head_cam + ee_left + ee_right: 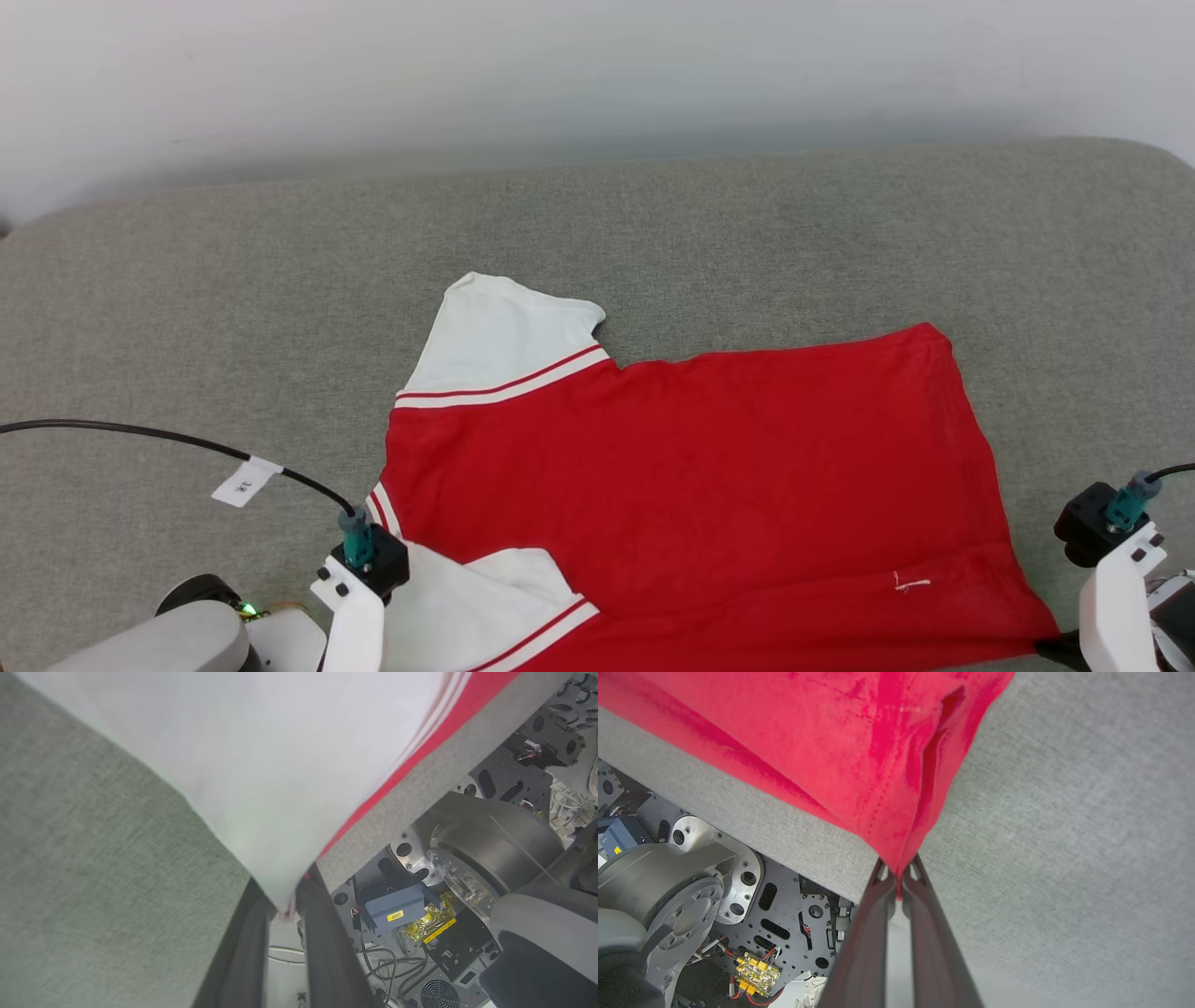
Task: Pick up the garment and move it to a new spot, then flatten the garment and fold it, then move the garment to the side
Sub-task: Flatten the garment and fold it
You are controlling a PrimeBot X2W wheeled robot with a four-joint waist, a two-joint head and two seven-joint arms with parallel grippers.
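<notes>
The red garment [691, 467] lies spread on the grey table [233, 308], sleeves toward 9 o'clock. The left pincer [286, 907] clamps its white sleeve at 7 o'clock. The right pincer [899, 879] clamps its hem corner at 4 o'clock.

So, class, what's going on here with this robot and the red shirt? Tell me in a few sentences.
The robot is working on a red jersey with white sleeves, spread mostly flat on a grey cloth-covered table. Its left gripper pinches the tip of the near white sleeve, and its right gripper is closed on a red hem corner at the table's near edge. The jersey looks not yet folded.
</notes>
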